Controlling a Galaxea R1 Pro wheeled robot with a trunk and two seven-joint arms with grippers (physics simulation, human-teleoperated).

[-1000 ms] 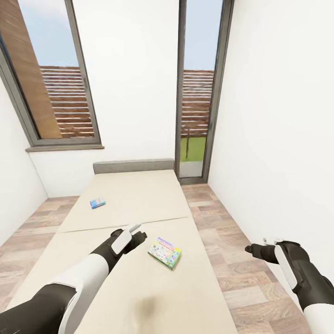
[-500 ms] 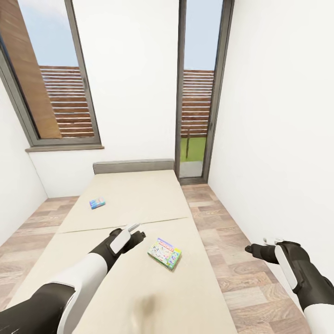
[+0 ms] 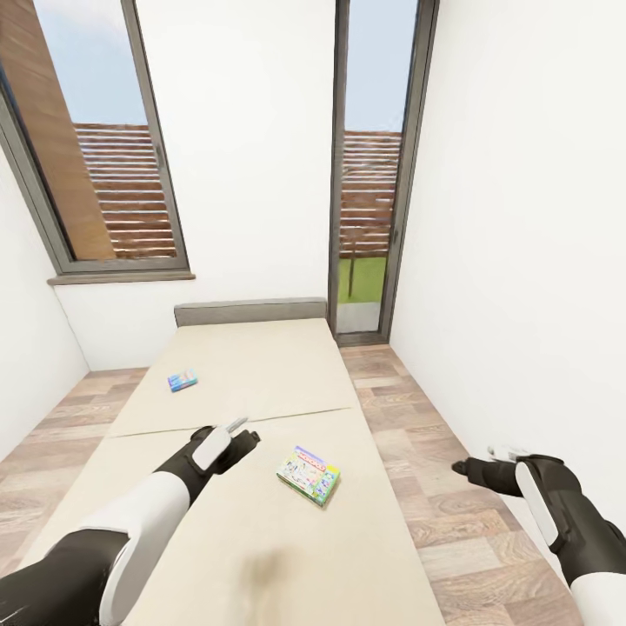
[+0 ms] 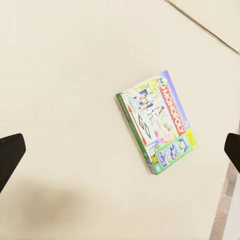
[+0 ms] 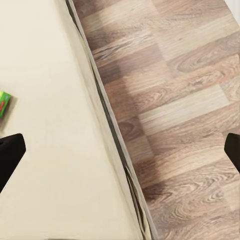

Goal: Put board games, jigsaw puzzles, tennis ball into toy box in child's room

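The left gripper (image 3: 246,432) hovers above a beige bed (image 3: 226,382), its two dark fingers spread wide and holding nothing — in the left wrist view the fingertips (image 4: 10,155) sit at opposite edges with the MONOPOLY box on the mattress showing between them. Just beyond it and a little to its right lies the green-edged MONOPOLY box (image 3: 309,475), flat on the bed and turned at an angle, apart from the fingers. Farther ahead, near the grey headboard (image 3: 250,310), rests a small blue game box (image 3: 183,380). The right gripper (image 3: 462,468) hangs over the wood plank floor (image 3: 443,513) beside the bed's right edge — its fingers are also spread and empty. Beyond the bed stand white walls, a window (image 3: 104,174) and a narrow glass door (image 3: 369,191).
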